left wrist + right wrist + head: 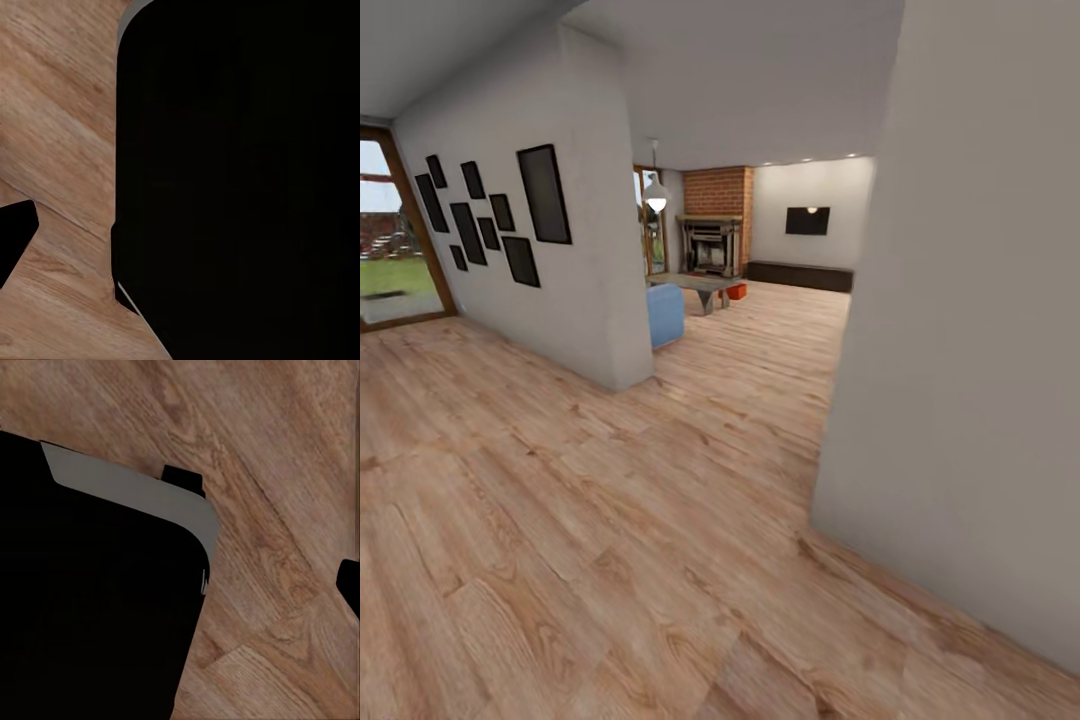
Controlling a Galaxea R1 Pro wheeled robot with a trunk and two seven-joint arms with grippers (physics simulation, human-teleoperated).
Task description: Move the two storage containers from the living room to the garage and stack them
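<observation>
Head view: robot is approaching the living room; an orange container (736, 291) is sitting beside the fireplace (711, 245); claw states cannot be told.

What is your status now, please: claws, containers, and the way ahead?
Claws: state cannot be told from wrist views. One red-orange storage container far ahead on living room floor, beside coffee table. Wood floor open between wall corners; blue sofa left of route.

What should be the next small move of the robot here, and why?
Probably drive forward through the opening between the two white walls, toward the brick fireplace. A small red-orange storage container sits far off on the light wood-plank floor, beside the grey coffee table and past the blue sofa. It looks well beyond arm's reach, so closing in comes before any grasp.
</observation>
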